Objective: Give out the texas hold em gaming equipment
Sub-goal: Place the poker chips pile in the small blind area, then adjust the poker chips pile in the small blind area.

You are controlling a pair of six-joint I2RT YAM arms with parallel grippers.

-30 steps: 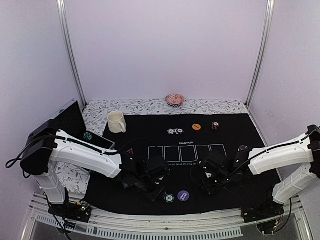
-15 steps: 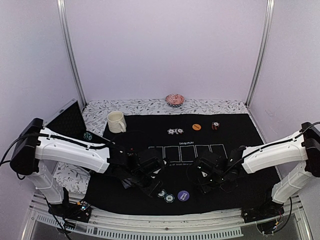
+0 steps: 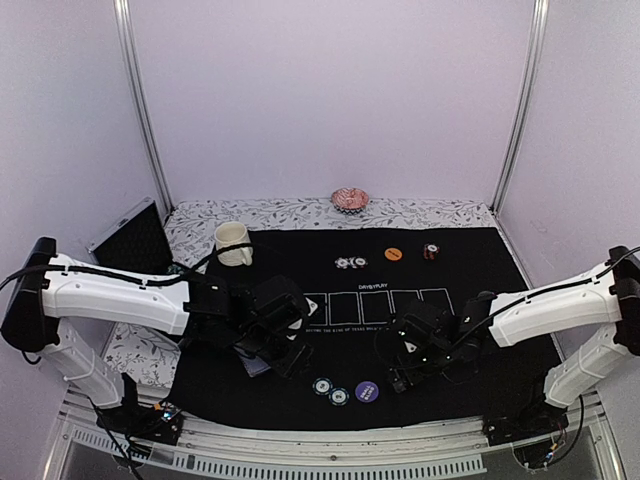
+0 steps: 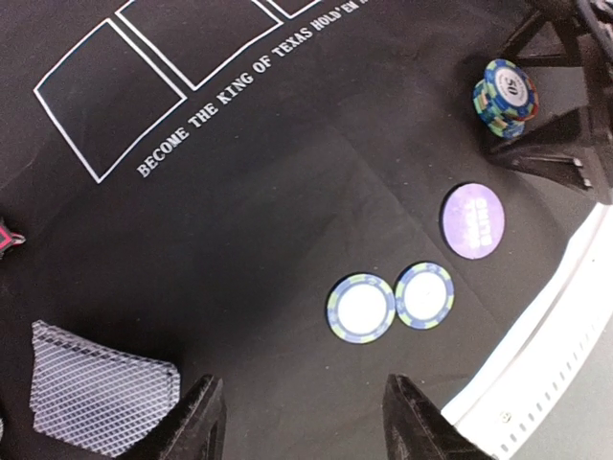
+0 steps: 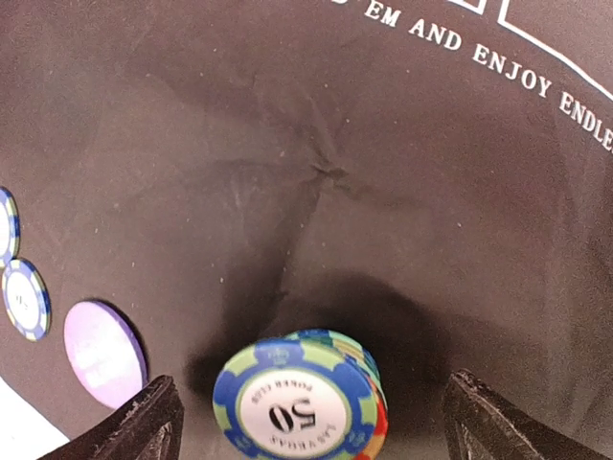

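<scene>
Right gripper (image 5: 311,431) just sprang wide, leaving its chip stack (image 5: 299,407) delivered on the surface (image 5: 287,144); left gripper (image 4: 305,426), parted and empty, has quit two chips (image 4: 361,308).

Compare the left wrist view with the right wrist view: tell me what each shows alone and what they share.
Left wrist only: a fanned pile of blue-grey-backed playing cards and white card outlines printed on the black felt mat. Right wrist only: the printed words AND ENJOY. Both: the purple round button, two flat blue-edged poker chips, and the multicoloured chip stack topped with a 50.
</scene>
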